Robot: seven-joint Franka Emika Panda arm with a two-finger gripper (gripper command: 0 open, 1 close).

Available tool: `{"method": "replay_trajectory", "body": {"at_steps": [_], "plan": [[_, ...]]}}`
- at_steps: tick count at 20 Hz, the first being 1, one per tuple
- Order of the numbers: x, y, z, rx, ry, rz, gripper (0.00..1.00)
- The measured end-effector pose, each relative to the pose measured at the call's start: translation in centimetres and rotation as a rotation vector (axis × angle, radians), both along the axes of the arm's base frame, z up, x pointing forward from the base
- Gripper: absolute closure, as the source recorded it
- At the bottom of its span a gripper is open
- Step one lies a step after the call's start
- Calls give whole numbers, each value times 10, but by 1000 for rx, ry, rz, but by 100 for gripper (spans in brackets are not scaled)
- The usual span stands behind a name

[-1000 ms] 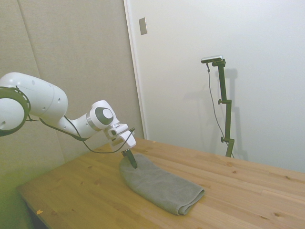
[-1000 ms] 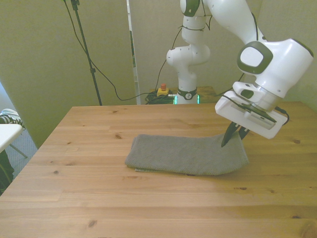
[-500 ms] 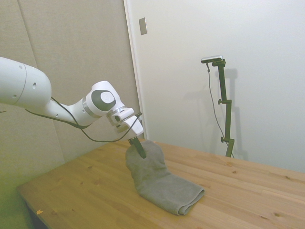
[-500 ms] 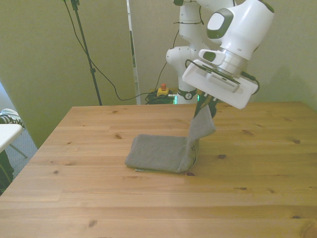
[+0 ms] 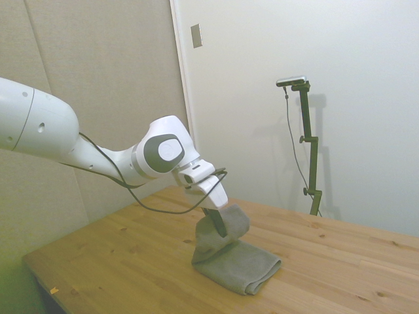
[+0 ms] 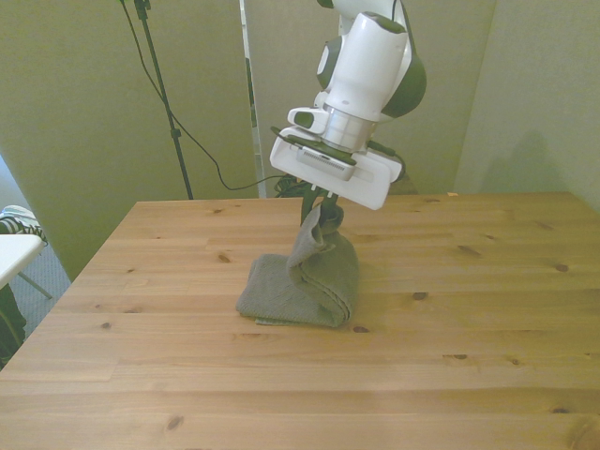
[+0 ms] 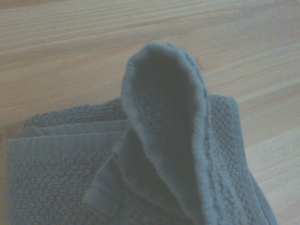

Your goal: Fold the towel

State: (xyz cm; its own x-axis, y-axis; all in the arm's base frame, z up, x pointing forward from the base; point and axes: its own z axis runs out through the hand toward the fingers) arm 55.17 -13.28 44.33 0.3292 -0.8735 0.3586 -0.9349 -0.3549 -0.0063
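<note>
Gripper (image 6: pixel 321 208) pinching towel (image 6: pixel 309 281) end, raised over flat half

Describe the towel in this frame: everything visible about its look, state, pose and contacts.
The towel is grey-brown, thick terry cloth with a knobbly weave. One end lies flat in layers on the wooden table; the other end is raised and arched over it, pinched by the gripper, whose jaws are closed on the cloth. The fold is partway over, not laid down. Nothing else touches it.

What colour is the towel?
Grey-brown; the towel shows best in the front view.
</note>
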Motion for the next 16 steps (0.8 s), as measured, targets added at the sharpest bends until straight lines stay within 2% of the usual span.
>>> {"method": "replay_trajectory", "body": {"at_steps": [4,8,16], "plan": [[-9,-32,-10,102,-36,42,0],[-17,-58,-16,136,-46,49,0],[-22,-57,9,127,-107,65,0]]}}
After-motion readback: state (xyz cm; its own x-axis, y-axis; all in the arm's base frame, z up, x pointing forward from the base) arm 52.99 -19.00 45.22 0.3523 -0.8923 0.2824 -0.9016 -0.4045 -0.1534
